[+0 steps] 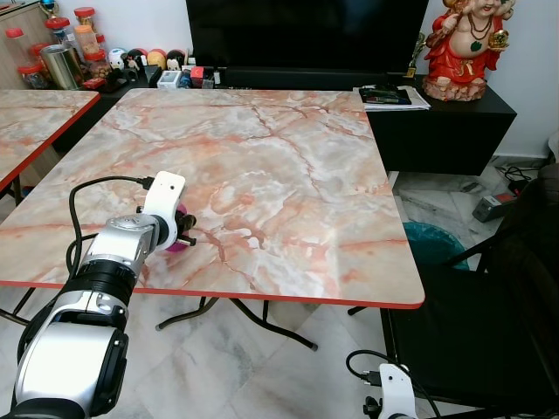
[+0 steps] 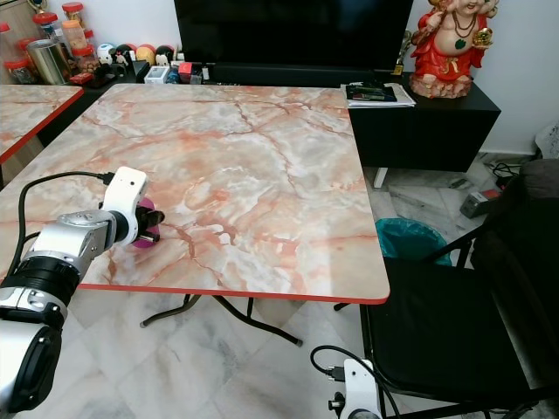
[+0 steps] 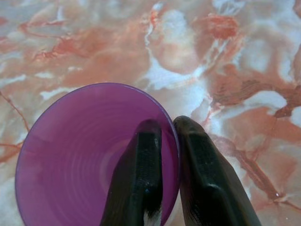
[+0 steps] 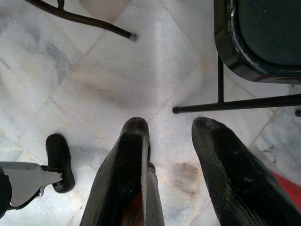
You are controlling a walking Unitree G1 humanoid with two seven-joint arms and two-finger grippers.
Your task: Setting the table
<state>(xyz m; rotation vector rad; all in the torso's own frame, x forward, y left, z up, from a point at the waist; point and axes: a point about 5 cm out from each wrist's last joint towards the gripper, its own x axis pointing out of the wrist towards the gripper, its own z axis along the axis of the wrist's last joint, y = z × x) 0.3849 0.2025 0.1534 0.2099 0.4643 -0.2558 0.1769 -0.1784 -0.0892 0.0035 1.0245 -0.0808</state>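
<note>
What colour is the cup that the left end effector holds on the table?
The cup is translucent purple; the left wrist view shows it best.

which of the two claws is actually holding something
The left claw, over the marble table: its fingers pinch the rim of the purple cup, one inside, one outside. The right claw hangs open above the floor.

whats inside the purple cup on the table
One black finger of the left pincer reaches inside the purple cup, pinching its rim. The visible interior looks empty; that finger covers part of the bottom.
</note>
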